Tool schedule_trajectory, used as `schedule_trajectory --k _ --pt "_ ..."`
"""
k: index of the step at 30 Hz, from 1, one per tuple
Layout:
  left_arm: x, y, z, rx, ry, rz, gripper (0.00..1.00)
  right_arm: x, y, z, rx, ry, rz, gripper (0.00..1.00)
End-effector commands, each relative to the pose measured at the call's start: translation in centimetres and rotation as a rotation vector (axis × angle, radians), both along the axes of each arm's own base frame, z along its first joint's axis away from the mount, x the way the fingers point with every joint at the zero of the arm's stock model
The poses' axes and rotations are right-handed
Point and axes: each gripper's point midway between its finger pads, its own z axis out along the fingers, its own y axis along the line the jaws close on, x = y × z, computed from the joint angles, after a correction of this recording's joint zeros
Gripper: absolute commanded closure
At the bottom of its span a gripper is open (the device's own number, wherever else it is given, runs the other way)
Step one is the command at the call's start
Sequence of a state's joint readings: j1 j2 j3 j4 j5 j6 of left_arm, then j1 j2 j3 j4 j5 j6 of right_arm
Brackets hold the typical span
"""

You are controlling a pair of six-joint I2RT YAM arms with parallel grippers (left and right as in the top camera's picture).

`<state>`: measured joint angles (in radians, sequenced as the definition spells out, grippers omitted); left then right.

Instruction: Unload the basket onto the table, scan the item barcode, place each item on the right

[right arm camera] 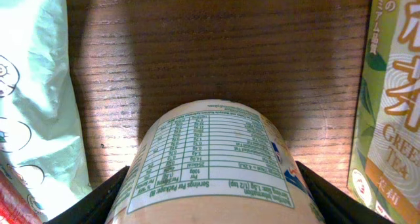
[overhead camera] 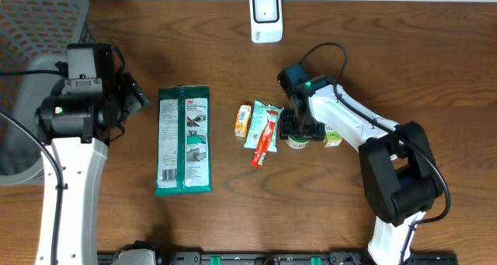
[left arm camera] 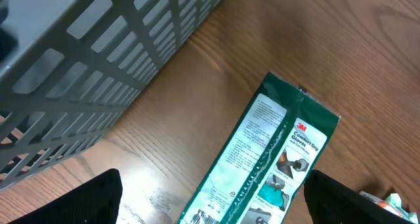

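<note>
Right gripper point(right arm camera: 213, 207) pinches a small round tub point(right arm camera: 211, 152) on the wooden table point(overhead camera: 388, 55), one finger against each side and the nutrition label showing. A green tea carton point(right arm camera: 392, 99) lies just beside the tub on one side, a mint-green pouch point(right arm camera: 33, 99) on the other. Further left, the left gripper point(overhead camera: 133, 96) hangs spread wide near a 3M gloves pack point(overhead camera: 183, 139). A white scanner point(overhead camera: 265, 16) stands at the far edge, well apart.

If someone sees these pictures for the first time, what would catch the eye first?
The right hand grips a small round tub with a nutrition label, among snack packets at the centre of the table. A large green glove pack lies left of them, near a grey basket.
</note>
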<state>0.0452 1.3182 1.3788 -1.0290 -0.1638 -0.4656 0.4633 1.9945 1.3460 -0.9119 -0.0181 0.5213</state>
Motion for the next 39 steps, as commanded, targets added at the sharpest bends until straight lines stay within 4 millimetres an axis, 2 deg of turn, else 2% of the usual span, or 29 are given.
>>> schedule_trajectory --k 1,3,7,10,15,20,24,29,31,34,39 --pt "-0.1 0.3 0.4 0.018 -0.006 0.0 0.11 0.1 -0.3 -0.4 -0.008 0.001 0.018 0.69" --pt "-0.1 0.3 0.4 0.018 -0.006 0.0 0.11 0.3 -0.4 -0.3 -0.014 -0.004 0.019 0.69" --pt "-0.1 0.3 0.4 0.018 -0.006 0.0 0.11 0.9 -0.4 0.5 -0.009 -0.014 0.055 0.79" --pt "-0.1 0.3 0.4 0.018 -0.006 0.0 0.11 1.4 -0.2 1.4 -0.005 -0.024 0.088 0.8" --pt "-0.1 0.3 0.4 0.018 -0.006 0.0 0.11 3.0 0.6 4.3 0.007 -0.061 0.167 0.83" --pt "-0.1 0.3 0.4 0.018 -0.006 0.0 0.11 5.7 1.9 9.9 0.037 -0.154 0.235 0.86" --pt "-0.1 0.3 0.4 0.018 -0.006 0.0 0.11 8.4 2.9 16.2 0.08 -0.289 0.237 0.99" --pt "-0.1 0.3 0.4 0.018 -0.006 0.0 0.11 13.1 4.8 24.3 0.16 -0.581 0.269 0.99" --pt "-0.1 0.3 0.4 0.018 -0.006 0.0 0.11 14.8 5.6 25.9 0.177 -0.681 0.294 0.99" --pt "-0.1 0.3 0.4 0.018 -0.006 0.0 0.11 17.3 6.3 27.0 0.173 -0.802 0.303 0.99" --pt "-0.1 0.3 0.4 0.018 -0.006 0.0 0.11 22.1 6.2 25.7 0.093 -0.946 0.234 0.99"
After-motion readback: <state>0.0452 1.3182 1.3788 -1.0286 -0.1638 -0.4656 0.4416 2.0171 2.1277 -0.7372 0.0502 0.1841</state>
